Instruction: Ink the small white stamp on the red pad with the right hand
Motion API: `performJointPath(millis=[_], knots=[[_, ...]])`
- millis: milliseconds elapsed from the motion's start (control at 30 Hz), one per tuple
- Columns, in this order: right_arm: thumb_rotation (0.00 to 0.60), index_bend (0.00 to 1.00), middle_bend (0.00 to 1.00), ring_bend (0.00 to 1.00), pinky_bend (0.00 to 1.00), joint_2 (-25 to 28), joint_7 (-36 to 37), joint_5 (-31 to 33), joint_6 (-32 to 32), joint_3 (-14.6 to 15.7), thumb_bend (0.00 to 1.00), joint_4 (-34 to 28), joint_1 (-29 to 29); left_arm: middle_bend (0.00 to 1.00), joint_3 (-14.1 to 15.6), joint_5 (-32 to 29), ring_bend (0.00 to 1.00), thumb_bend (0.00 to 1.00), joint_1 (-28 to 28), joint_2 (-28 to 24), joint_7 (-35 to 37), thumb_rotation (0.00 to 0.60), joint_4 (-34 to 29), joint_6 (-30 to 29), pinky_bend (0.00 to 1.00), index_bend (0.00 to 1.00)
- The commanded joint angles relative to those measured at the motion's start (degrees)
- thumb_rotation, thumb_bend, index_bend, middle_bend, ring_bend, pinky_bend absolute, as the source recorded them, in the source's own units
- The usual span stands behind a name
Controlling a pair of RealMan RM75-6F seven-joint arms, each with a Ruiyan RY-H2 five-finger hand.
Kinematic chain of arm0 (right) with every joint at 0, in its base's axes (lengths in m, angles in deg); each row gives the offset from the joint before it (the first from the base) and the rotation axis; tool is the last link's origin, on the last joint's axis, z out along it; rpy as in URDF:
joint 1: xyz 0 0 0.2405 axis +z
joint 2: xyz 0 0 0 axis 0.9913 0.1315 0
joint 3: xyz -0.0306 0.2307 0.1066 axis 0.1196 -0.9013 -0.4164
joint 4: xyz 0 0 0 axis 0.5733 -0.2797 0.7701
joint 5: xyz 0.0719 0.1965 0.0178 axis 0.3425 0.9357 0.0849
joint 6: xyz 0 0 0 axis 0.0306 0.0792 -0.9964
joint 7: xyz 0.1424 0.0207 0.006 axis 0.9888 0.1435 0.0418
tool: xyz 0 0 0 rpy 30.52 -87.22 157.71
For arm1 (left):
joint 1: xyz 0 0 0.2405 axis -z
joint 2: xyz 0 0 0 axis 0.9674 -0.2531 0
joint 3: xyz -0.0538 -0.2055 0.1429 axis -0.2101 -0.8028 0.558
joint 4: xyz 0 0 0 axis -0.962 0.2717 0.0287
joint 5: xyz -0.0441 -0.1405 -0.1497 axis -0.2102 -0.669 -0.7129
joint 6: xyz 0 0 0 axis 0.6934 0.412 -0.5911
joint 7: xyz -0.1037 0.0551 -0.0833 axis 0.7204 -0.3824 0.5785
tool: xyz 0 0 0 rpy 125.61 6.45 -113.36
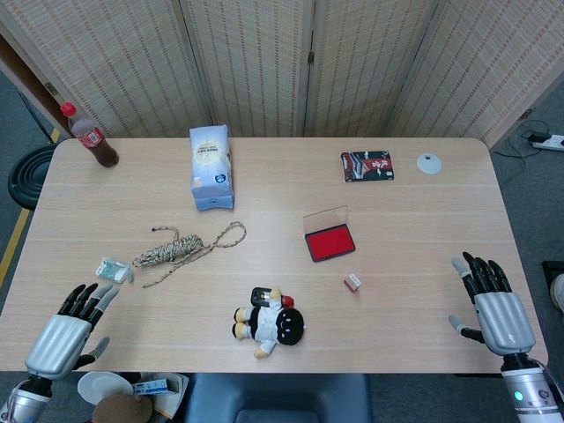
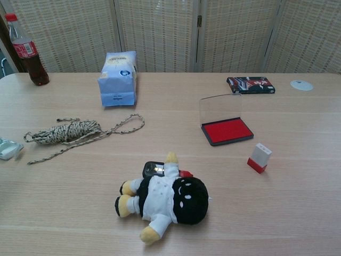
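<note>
Raised lower right of head view: right hand (image 1: 499, 310), fingers spread, empty, above light wooden table (image 1: 423, 344), well apart from stamp. Left hand (image 1: 66, 328) lower left, fingers likewise apart, holding nothing. Neither hand visible in chest view. Small white stamp with red base (image 2: 259, 157) lying right of centre, tilted, just below and right of open red ink pad in black case (image 2: 227, 130), near but not touching; clear lid (image 2: 218, 108) standing up behind pad. Black-and-white plush doll with yellow feet (image 2: 165, 199) lying bottom centre, over small black device (image 2: 153, 169). Coiled speckled rope (image 2: 69, 132) centre left with loop trailing right. Crumpled clear wrapper (image 2: 8, 148) at left edge. Pale blue tissue pack (image 2: 118, 78) upright upper centre-left. Cola bottle with red cap (image 2: 25, 49) upper left corner. Dark printed flat box (image 2: 250, 84) upper right, small white round disc (image 2: 301, 85) further right.
</note>
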Motion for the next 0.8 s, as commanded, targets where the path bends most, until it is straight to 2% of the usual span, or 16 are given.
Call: performJointPath(millis=[33, 333, 533, 633, 800], knots=[[0.6, 0.05, 0.0, 0.0, 0.0, -0.12, -0.04, 0.17, 0.72, 0.11, 0.2, 0.26, 0.26, 0.0, 0.03, 0.05, 0.0, 0.34, -0.07, -0.03, -0.06, 0.6, 0.0, -0.13, 0.06, 0.0], [0.6, 0.05, 0.0, 0.0, 0.0, -0.56, 0.25, 0.43, 2.58, 0.04, 0.2, 0.25, 1.34, 0.0, -0.01, 0.04, 0.0, 0.34, -0.75, -0.25, 0.3, 0.6, 0.24, -1.43, 0.06, 0.0], [0.6, 0.05, 0.0, 0.0, 0.0, 0.63, 1.14, 0.53, 7.94, 0.02, 0.21, 0.4, 4.48, 0.0, -0.46, -1.26, 0.0, 0.34, -0.79, -0.31, 0.71, 0.6, 0.4, -1.15, 0.06, 0.0], [0.6, 0.05, 0.0, 0.0, 0.0, 1.0, 2.26, -0.77, 9.48, -0.06, 0.21, 1.22, 6.08, 0.0, -0.44, -1.17, 0.0, 0.34, -1.03, -0.12, -0.3, 0.6, 0.27, -1.46, 0.06, 0.0], [0.6, 0.05, 0.0, 0.0, 0.0, 1.6, 8.31, -5.53, 13.33, 0.95, 0.21, 4.28, 9.95, 0.0, -0.61, -1.86, 0.0, 0.34, -1.25, 0.43, -1.84, 0.6, 0.14, -1.24, 0.06, 0.0]])
